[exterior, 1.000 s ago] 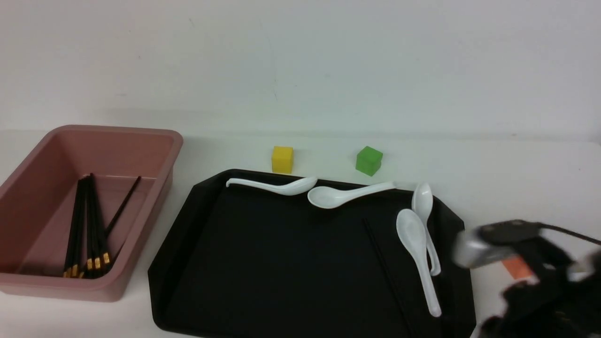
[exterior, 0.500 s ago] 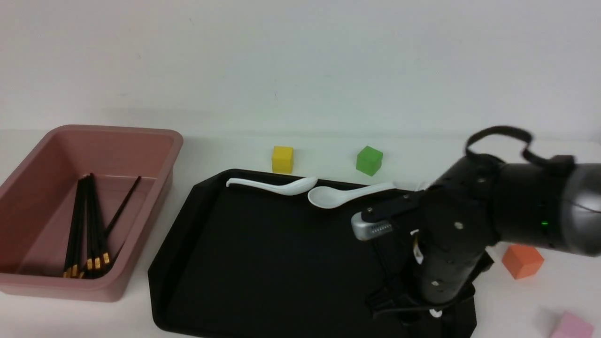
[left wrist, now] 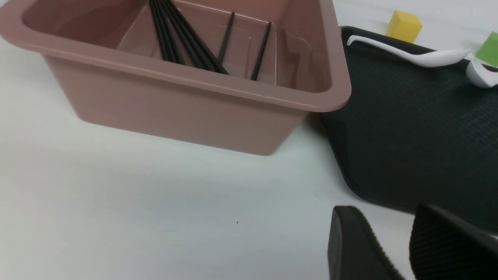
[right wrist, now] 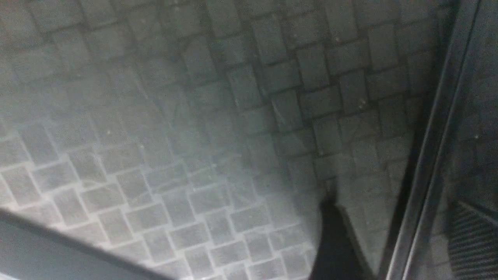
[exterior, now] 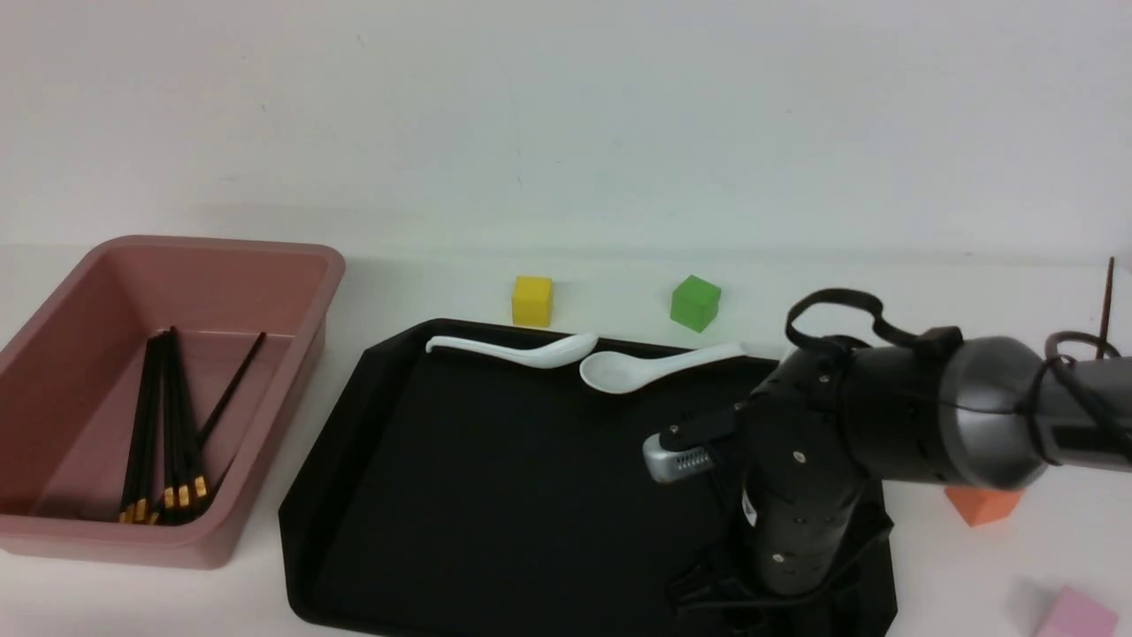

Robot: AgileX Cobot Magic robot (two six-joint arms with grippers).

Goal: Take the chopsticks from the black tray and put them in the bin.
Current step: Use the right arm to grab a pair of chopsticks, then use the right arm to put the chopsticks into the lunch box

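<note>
Right gripper (right wrist: pixel 400 221), from its own wrist camera: low over the black tray (right wrist: pixel 175 116), jaws well apart, nothing pinched yet. Between them a thin, straight, dark rod, judged to be the last chopstick (right wrist: pixel 424 155), lying flat on the tray floor. Best to centre the rod between the pads, sink until the tips nearly graze the floor, then close slowly. So slim and smooth a stick is likely to roll or squirt out, so grip near the middle and lift level. Tray floor matte, embossed in a weave of small squares; one ribbed pad (right wrist: pixel 470 241) in sight.

From the front: jaws hidden under the bulky black wrist at the tray's near right part. Other chopsticks (exterior: pixel 168 425) already in the bin (exterior: pixel 292 265), fanned on its floor, gold bands toward the near wall. Dusty-pink smooth plastic, rounded corners, thick rim, sloping walls. Two glossy white spoons (exterior: pixel 522 352) along the tray's far rim; yellow cube (exterior: pixel 531 300) and green cube (exterior: pixel 694 303) just beyond.

From the left wrist: left gripper (left wrist: pixel 387 214) above the white table (left wrist: pixel 136 194), near bin and tray, ribbed fingers parted by a modest gap, empty.
</note>
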